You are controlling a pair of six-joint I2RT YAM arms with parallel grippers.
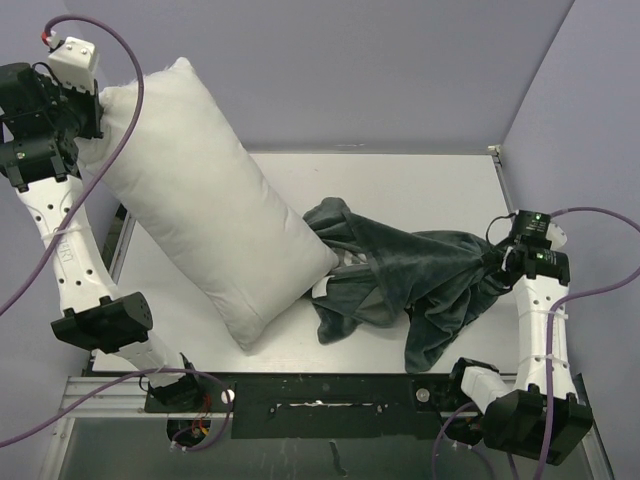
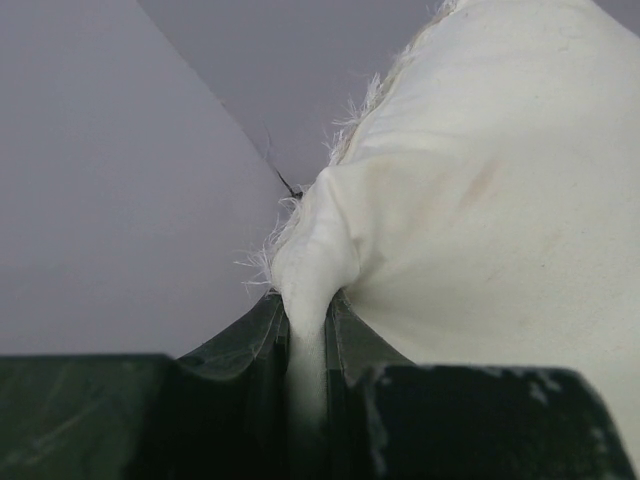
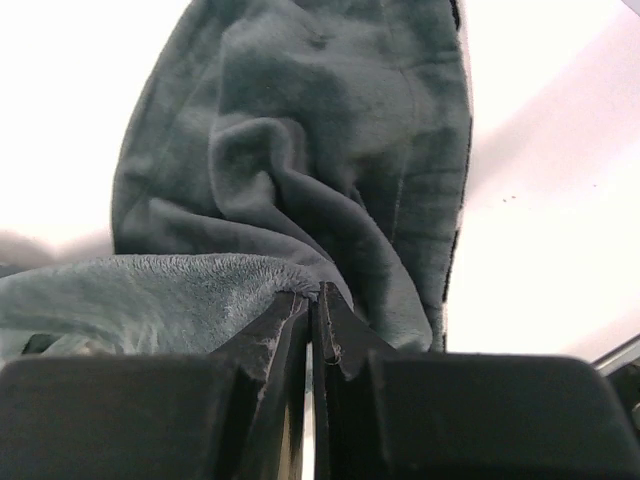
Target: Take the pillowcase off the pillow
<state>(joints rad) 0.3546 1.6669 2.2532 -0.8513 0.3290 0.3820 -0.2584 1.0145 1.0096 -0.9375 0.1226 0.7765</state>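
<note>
The white pillow (image 1: 200, 210) hangs tilted, its upper corner lifted at the far left and its lower corner resting on the table. My left gripper (image 1: 90, 115) is shut on that upper corner; the left wrist view shows the white fabric (image 2: 480, 200) pinched between my fingers (image 2: 310, 310). The pillowcase (image 1: 410, 270) lies crumpled to the right of the pillow, dark grey-green side out, touching the pillow's lower right edge. My right gripper (image 1: 497, 262) is shut on its right end. In the right wrist view the fleece (image 3: 300, 150) bunches at my closed fingertips (image 3: 313, 295).
The white table (image 1: 420, 190) is bounded by grey walls at the back and right. A black rail (image 1: 330, 400) runs along the near edge between the arm bases. Purple cables (image 1: 130, 110) loop by both arms.
</note>
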